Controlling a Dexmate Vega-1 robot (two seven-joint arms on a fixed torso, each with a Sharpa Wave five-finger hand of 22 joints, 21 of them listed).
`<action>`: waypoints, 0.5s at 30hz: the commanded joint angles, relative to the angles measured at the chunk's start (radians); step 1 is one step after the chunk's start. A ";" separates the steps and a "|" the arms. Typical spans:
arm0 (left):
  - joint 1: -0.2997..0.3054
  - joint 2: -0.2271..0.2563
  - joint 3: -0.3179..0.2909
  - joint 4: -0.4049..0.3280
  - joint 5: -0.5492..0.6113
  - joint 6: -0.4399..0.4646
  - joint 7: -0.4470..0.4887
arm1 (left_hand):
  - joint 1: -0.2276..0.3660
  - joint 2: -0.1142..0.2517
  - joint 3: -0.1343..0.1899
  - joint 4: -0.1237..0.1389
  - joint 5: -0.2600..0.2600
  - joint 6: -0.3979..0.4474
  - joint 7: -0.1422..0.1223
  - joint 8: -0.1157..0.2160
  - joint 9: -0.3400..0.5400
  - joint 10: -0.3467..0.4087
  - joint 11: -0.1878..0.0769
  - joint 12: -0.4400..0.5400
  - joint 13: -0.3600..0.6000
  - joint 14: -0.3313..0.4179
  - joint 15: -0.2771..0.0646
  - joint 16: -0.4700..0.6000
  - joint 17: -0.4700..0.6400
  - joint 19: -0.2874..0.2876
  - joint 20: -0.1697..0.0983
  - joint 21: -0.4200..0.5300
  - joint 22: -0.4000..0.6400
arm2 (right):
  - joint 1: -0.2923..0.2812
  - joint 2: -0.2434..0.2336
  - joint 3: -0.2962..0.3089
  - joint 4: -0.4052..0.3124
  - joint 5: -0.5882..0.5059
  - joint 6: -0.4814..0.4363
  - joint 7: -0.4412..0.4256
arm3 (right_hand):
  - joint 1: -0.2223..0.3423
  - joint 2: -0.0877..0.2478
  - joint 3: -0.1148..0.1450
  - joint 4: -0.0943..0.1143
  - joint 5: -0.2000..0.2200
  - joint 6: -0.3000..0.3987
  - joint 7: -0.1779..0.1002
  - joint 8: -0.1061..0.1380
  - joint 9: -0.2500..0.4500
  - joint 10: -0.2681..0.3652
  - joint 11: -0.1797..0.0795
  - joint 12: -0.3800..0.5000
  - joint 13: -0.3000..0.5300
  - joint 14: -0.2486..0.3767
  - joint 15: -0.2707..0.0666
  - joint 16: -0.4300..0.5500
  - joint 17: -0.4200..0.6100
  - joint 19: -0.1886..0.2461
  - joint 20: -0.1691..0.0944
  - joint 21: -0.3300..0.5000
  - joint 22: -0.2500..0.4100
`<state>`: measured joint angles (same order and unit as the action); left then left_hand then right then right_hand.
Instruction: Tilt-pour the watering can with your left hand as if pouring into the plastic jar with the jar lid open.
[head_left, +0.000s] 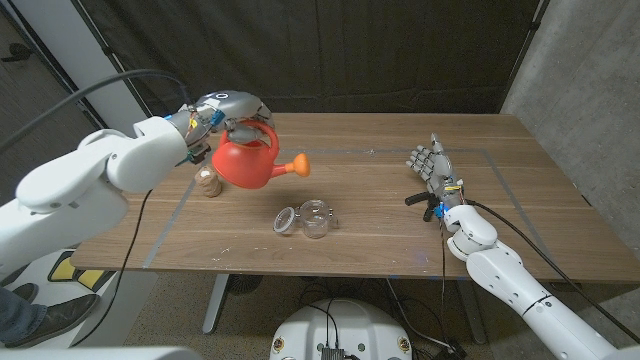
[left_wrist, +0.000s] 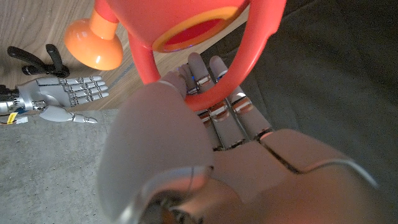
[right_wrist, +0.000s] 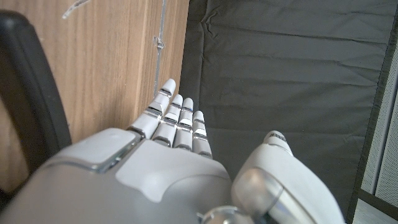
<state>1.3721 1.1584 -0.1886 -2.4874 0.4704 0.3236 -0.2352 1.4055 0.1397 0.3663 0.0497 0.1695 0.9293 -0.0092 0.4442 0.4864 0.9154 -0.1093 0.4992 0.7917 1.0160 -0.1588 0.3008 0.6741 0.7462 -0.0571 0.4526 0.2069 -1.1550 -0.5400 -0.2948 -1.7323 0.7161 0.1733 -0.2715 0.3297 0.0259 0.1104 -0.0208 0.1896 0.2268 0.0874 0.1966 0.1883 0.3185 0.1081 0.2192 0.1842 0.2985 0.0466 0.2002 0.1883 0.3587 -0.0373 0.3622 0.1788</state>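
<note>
My left hand (head_left: 225, 112) holds a red watering can (head_left: 246, 161) by its loop handle, lifted above the table at the left. Its orange spout head (head_left: 300, 165) points toward the middle of the table, above and a little left of the jar. In the left wrist view my fingers (left_wrist: 214, 93) pass through the red handle (left_wrist: 249, 62) under the can's orange-rimmed opening (left_wrist: 193, 28). The clear plastic jar (head_left: 315, 218) stands open near the front middle, its lid (head_left: 286, 220) lying beside it. My right hand (head_left: 430, 165) is held above the table at the right, fingers apart, holding nothing.
A small brown-and-cream object (head_left: 208, 182) stands on the table just below the can. A black clamp-like item (head_left: 425, 203) lies near my right wrist. Thin tape lines (head_left: 330, 235) mark a rectangle on the wooden table. Dark curtains hang behind.
</note>
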 joint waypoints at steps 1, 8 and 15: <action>0.066 -0.037 -0.065 -0.038 0.079 0.011 -0.062 | 0.012 0.022 0.011 -0.003 0.007 0.016 0.010 0.006 -0.001 0.008 -0.010 0.036 0.127 0.010 -0.002 -0.005 0.005 -0.005 -0.002 0.010 0.002 | -0.003 0.001 -0.006 0.000 0.000 -0.001 0.001 | -0.001 0.008 -0.002 0.002 0.001 0.011 0.001 0.004 0.002 0.011 0.001 0.000 0.003 0.004 -0.001 -0.002 0.002 0.006 0.000 -0.003 0.006; 0.081 -0.050 -0.083 -0.057 0.127 0.001 -0.110 | 0.010 0.021 0.014 -0.004 0.007 0.021 0.009 0.007 -0.004 0.012 -0.010 0.037 0.125 0.013 -0.002 -0.007 0.009 -0.004 -0.002 0.015 0.002 | -0.015 -0.002 -0.006 -0.014 -0.001 -0.004 -0.006 | -0.001 0.008 -0.002 0.001 0.001 0.011 0.001 0.003 0.002 0.010 0.000 -0.001 0.003 0.005 -0.002 -0.002 0.002 0.007 0.000 -0.005 0.006; 0.093 -0.076 -0.105 -0.072 0.158 -0.033 -0.150 | 0.007 0.018 0.017 -0.006 0.007 0.035 0.007 0.009 -0.012 0.016 -0.006 0.035 0.120 0.015 -0.002 -0.009 0.013 -0.004 -0.004 0.020 0.002 | -0.027 -0.007 -0.005 -0.032 -0.007 -0.005 -0.014 | -0.001 0.009 -0.002 0.001 0.000 0.012 0.002 0.003 0.002 0.010 -0.001 -0.001 0.003 0.005 0.000 -0.002 0.002 0.008 0.000 -0.007 0.006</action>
<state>1.4386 1.1148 -0.2571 -2.5329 0.5696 0.3269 -0.3218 1.4052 0.1400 0.3745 0.0412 0.1669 0.9347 -0.0142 0.4467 0.4771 0.9155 -0.1093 0.4995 0.7917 1.0202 -0.1623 0.2941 0.6837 0.7462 -0.0570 0.4673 0.2069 -1.1659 -0.5405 -0.2995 -1.7406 0.7165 0.1717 -0.2739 0.3297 0.0259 0.1105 -0.0208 0.1897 0.2306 0.0912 0.1966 0.1882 0.3183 0.1083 0.2192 0.1842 0.2984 0.0466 0.2002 0.1882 0.3619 -0.0340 0.3585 0.1788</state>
